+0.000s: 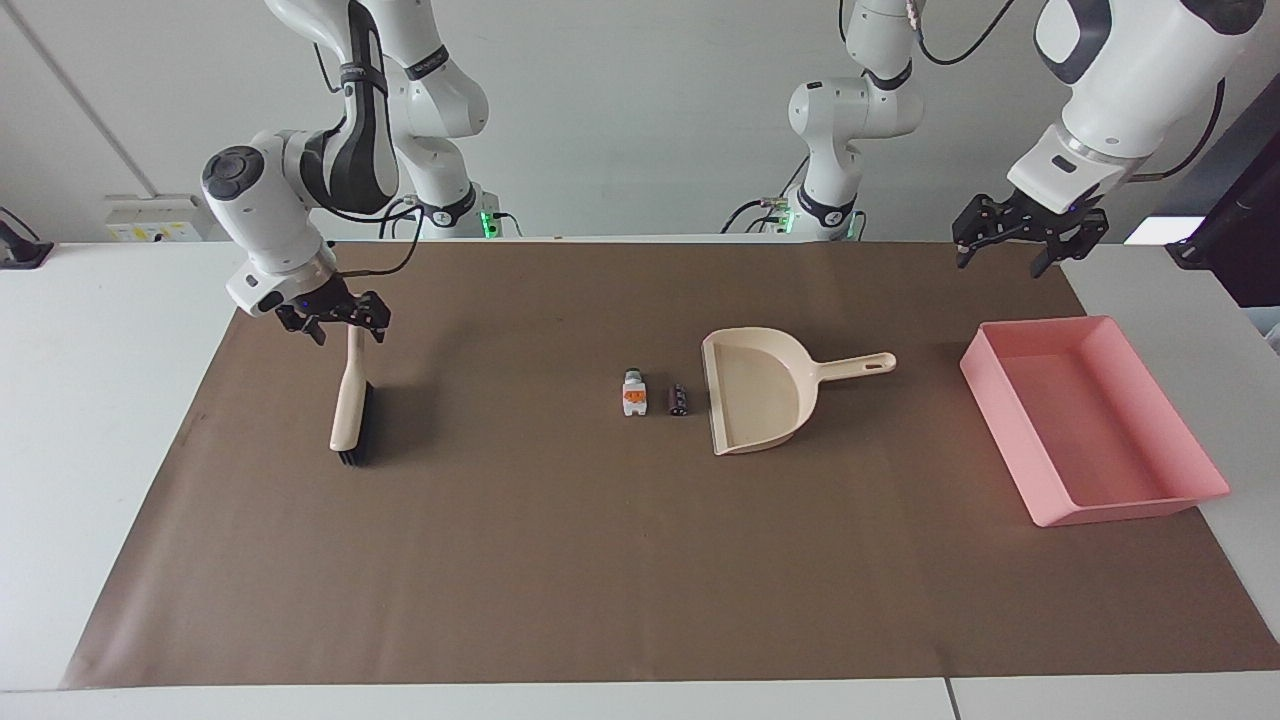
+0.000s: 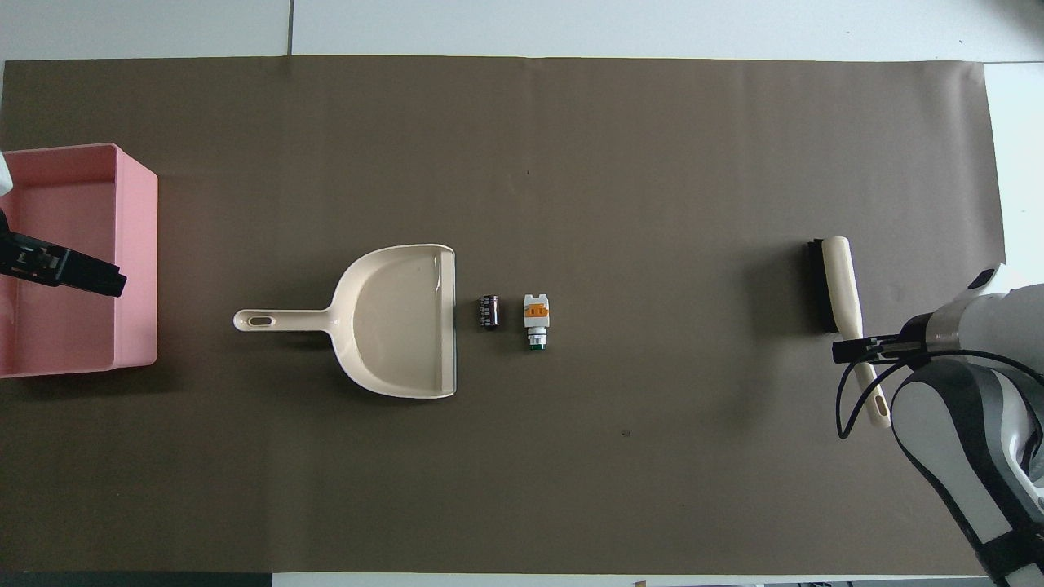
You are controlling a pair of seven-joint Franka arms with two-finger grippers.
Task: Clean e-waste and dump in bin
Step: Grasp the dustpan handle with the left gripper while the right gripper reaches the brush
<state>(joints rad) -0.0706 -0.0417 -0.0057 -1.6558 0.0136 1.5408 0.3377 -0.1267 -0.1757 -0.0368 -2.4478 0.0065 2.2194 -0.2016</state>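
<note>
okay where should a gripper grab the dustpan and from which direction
Probably the dustpan's slim handle, which sticks out toward the left arm's end of the table and lies flat on the brown paper. Come straight down from above, fingers closing across its narrow width. The scoop itself looks too broad to pinch. The open left gripper is up over the paper's edge on that side.

**No legible text on the tabletop**

No word, brand, number or sign can be read anywhere on the tabletop. The white block point(image 1: 634, 393) carries only an orange mark, too small to show any lettering; markings on the robot arms are likewise unreadable.
</note>
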